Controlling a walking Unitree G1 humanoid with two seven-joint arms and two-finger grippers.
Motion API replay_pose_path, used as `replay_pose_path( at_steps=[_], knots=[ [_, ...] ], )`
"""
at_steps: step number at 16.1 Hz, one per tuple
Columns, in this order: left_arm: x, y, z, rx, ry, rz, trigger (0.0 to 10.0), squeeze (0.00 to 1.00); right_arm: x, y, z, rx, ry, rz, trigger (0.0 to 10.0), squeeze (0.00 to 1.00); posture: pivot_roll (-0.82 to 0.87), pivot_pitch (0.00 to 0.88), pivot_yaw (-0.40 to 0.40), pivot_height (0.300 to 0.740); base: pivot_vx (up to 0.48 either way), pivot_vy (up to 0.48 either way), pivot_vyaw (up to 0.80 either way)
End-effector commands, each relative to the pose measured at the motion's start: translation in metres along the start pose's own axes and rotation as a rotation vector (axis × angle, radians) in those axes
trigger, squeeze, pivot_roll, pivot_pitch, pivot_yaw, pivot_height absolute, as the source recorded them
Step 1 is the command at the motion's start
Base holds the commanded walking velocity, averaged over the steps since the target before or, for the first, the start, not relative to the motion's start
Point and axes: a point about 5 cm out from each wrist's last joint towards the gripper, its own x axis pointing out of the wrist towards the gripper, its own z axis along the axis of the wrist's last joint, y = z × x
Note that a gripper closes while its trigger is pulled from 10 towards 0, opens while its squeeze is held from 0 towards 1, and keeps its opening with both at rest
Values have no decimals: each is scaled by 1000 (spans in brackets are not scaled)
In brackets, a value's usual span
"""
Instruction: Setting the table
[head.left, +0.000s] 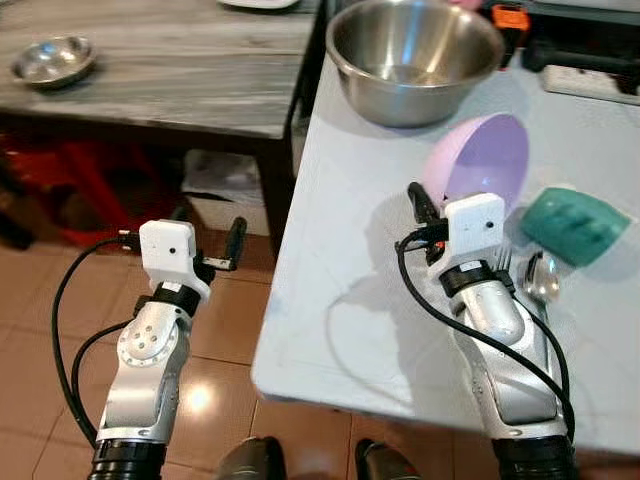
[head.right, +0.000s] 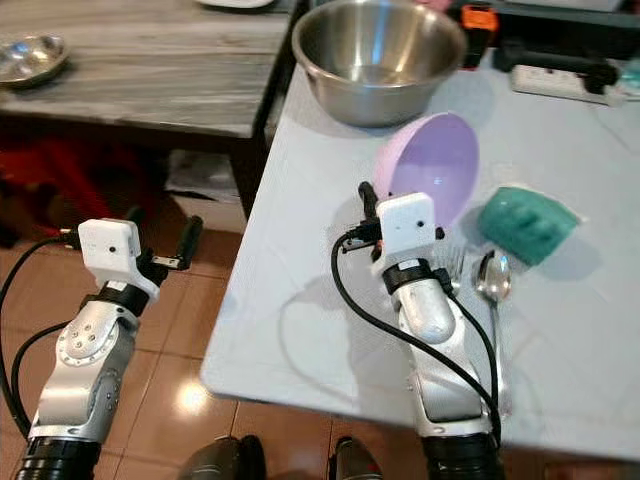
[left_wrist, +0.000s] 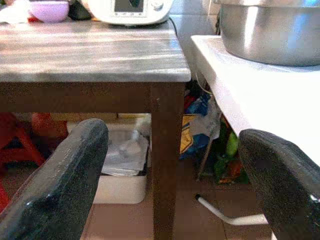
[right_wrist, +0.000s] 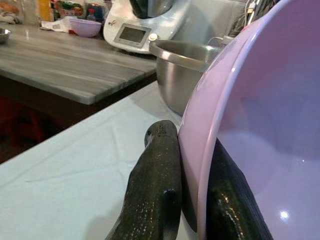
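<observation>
Right gripper (right_wrist: 192, 200): I am pinching the rim of the lilac bowl (head.left: 478, 160) here, one black finger pressing on the outer wall and the other on the inside, as the right wrist view is showing.
Bowl's place: it is sitting tilted on edge above the white table (head.left: 340, 330), just ahead of my right wrist, its hollow facing toward the teal cup side.
Handling: I am judging the bowl to be thin plastic, so light and fairly stiff, with a glossy skin that could be slipping between the fingers if I swing it fast.
Where to hold: the rim is looking like the only sensible spot, and I am keeping the pinch low on it, well above the table.
Fragility: I am not expecting it to break, but a rim grip could be letting it pivot.
Neighbours: the steel mixing bowl (head.left: 415, 58) is standing just beyond the lilac bowl, and the teal cup (head.left: 574, 224) is lying on its side to the right of it.
Cutlery: a spoon (head.left: 541, 277) and a fork (head.left: 504, 259) are lying just beside my right forearm.
Left gripper (left_wrist: 175, 185): it is hanging spread apart and holding nothing, off the table edge over the tiled floor (head.left: 225, 330), facing the wooden table (left_wrist: 90, 55).
</observation>
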Motion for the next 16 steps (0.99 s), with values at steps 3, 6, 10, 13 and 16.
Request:
replay_pose_path(
  at_steps=[3,6,10,13,16],
  knots=[
    [-5,1,-4,-9,13,8,10000,0,2,3,7,15,-30,24,10000,0,-135,192,22,740,0,292,0],
    [-2,1,-3,-6,10,2,10000,0,9,1,15,54,-59,27,10000,0,-137,194,26,740,0,295,0],
    [0,-2,-2,-9,5,-3,10000,0,10,0,17,57,-66,18,10000,0,-142,198,30,740,0,337,0],
    [0,-6,-4,-15,7,-11,10000,0,9,1,17,67,-61,17,10000,0,-146,203,31,740,0,351,0],
    [1,-7,-4,-15,9,-14,10000,0,9,1,16,68,-58,13,10000,0,-147,206,34,740,0,354,-571]
  ],
)
